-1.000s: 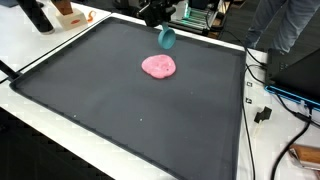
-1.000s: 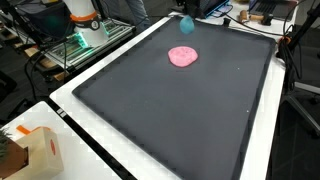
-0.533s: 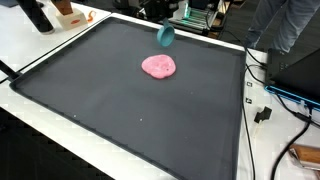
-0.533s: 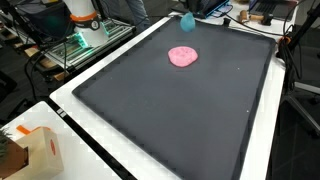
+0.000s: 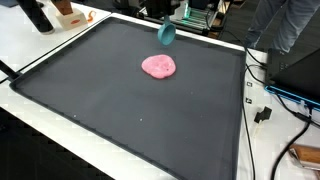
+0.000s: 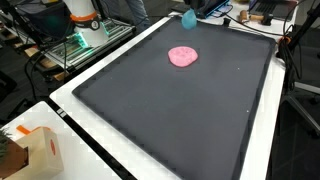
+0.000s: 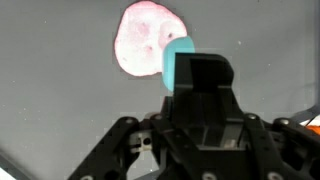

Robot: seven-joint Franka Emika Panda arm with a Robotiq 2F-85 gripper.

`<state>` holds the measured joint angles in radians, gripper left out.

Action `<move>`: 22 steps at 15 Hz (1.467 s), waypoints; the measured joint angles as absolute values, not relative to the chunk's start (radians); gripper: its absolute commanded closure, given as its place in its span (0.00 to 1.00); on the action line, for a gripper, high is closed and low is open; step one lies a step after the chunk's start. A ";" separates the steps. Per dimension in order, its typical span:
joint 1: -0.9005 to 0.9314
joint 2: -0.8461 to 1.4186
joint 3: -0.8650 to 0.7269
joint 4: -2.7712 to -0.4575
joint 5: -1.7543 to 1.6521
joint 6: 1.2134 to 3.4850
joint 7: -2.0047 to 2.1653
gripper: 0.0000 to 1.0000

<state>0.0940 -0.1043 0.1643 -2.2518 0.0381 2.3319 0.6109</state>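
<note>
— White tabletop frames the scene in both exterior views, and a black mat covers nearly all of it. What sits closest?

— A cardboard box stands on the near white corner in an exterior view, off the mat. Cables lie along the white strip beside the mat's side edge.

— And further in?

— Past the bare middle of the mat, a pink lump lies flat toward the far side. It is roundish and soft-looking, with nothing touching it.

— Where is the gripper?

— Beyond the lump, near the mat's far edge. The gripper is clamped on a teal object, which hangs tilted from it. In the wrist view the teal piece shows beside a dark finger, and the pink lump lies on the mat just past it. The two are apart in both exterior views.

— Does the teal object touch the mat?

— No; its lower end is well clear of the surface.

— And behind?

— Equipment racks and a white and orange machine stand past the table.
</note>
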 measured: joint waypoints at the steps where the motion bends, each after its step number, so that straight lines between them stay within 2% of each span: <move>1: 0.094 -0.104 0.164 -2.252 0.038 2.332 0.611 0.75; 6: 0.094 -0.075 0.157 -2.253 0.136 2.375 0.487 0.75; 12: 0.111 0.017 0.152 -2.251 0.583 2.548 0.019 0.75; 17: 0.111 0.100 0.155 -2.241 0.916 2.551 -0.329 0.75; 22: 0.100 0.178 0.154 -2.220 1.059 2.548 -0.503 0.75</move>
